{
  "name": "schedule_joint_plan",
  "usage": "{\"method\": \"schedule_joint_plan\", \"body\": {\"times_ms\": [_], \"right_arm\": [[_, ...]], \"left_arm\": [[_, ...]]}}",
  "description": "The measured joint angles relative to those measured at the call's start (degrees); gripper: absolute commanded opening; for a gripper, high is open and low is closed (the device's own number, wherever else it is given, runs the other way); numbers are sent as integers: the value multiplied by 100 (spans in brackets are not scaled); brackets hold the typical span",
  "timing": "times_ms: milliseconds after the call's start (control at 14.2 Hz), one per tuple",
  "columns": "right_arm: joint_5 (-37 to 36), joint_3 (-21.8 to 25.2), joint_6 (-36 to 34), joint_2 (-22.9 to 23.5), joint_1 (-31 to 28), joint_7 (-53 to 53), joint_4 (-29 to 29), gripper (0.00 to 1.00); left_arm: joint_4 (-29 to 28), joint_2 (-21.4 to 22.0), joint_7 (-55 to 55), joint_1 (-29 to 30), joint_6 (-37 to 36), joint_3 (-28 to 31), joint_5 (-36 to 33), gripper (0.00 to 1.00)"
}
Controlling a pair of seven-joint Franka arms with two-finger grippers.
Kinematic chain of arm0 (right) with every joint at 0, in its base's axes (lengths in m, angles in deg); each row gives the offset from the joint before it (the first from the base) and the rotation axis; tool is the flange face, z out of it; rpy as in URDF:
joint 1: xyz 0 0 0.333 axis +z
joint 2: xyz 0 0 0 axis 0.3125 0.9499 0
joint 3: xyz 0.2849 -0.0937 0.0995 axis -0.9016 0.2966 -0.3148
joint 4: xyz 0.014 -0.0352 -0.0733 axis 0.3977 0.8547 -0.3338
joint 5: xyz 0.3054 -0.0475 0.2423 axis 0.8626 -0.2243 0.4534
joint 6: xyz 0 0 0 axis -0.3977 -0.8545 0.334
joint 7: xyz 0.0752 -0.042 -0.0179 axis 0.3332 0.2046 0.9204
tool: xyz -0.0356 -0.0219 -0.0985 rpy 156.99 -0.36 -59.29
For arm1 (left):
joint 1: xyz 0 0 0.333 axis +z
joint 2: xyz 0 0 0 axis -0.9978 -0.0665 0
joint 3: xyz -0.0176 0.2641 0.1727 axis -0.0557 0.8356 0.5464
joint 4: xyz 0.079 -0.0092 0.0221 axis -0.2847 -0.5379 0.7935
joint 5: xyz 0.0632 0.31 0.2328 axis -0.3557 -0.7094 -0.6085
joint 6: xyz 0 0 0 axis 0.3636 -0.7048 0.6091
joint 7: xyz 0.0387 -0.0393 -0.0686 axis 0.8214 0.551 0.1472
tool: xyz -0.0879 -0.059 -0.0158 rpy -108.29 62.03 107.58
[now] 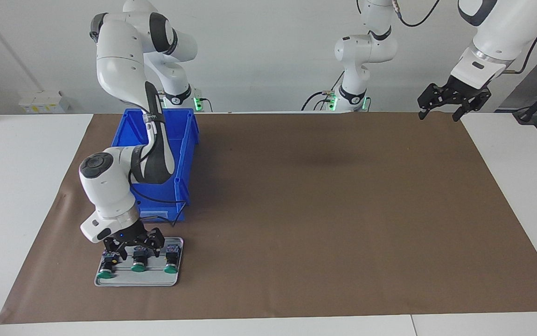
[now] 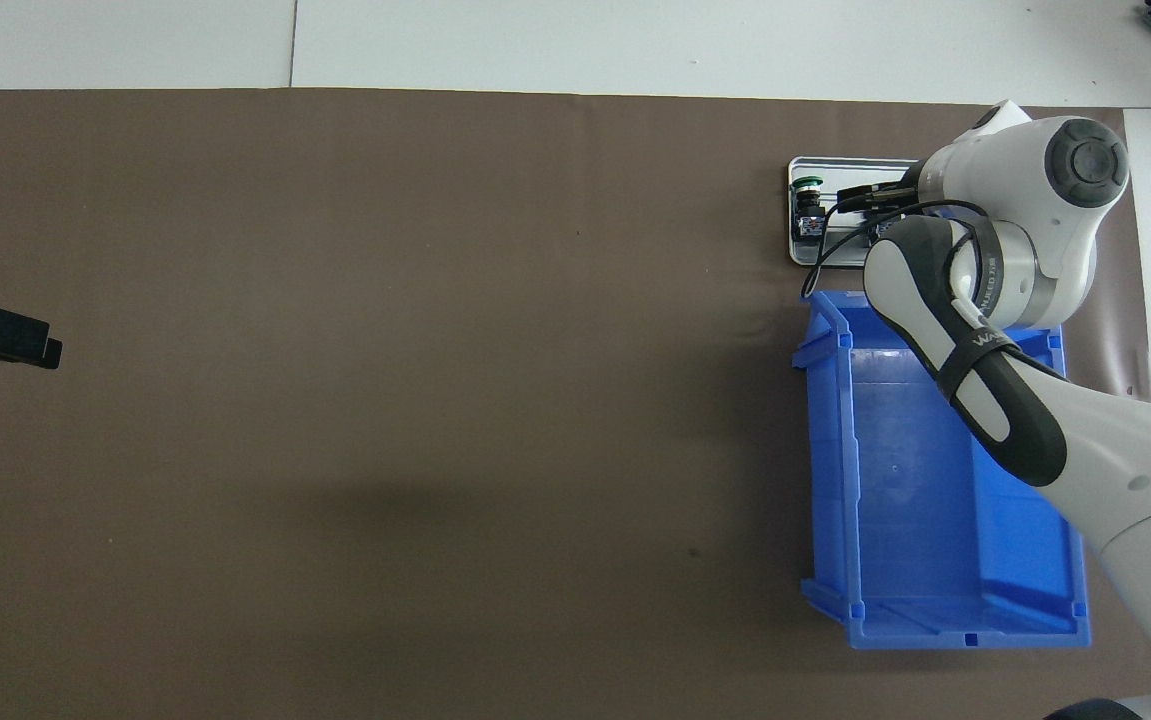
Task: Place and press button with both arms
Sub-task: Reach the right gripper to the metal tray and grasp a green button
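We've got the right gripper (image 1: pixel 135 246) down over the tray (image 1: pixel 109 280), fingers apart around the middle button (image 1: pixel 138 261) of three, lined up for a grab. The left gripper (image 1: pixel 452 100) waits up over the bench (image 1: pixel 25 186) edge, fingers apart, holding nothing.

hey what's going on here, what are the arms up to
The right gripper is down at the metal tray of three green buttons, jaws open around the button in the middle, not yet closed on it. The tray sits farther from the robots than the blue bin, which looks empty. The left gripper waits open in the air over the left arm's end of the table.
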Motion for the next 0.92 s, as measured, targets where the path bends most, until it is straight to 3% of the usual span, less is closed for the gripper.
{"method": "schedule_joint_plan", "body": {"times_ms": [353,424,494,565,635,918], "right_arm": [[4,-5,0,73,-68,63,36,94],[4,-5,10,90,-78,64,58,83],[5,-5,57,99,-92,64,93,65],[5,-4,88,104,-105,76,117,15],[5,-5,91,104,-116,103,128,0],[6,-18,74,104,-130,122,99,0]], "left_arm": [[0,0,0,0,0,0,0,100],[0,0,0,0,0,0,0,100],[0,0,0,0,0,0,0,100],[0,0,0,0,0,0,0,100],[0,0,0,0,0,0,0,100],[0,0,0,0,0,0,0,100]]}}
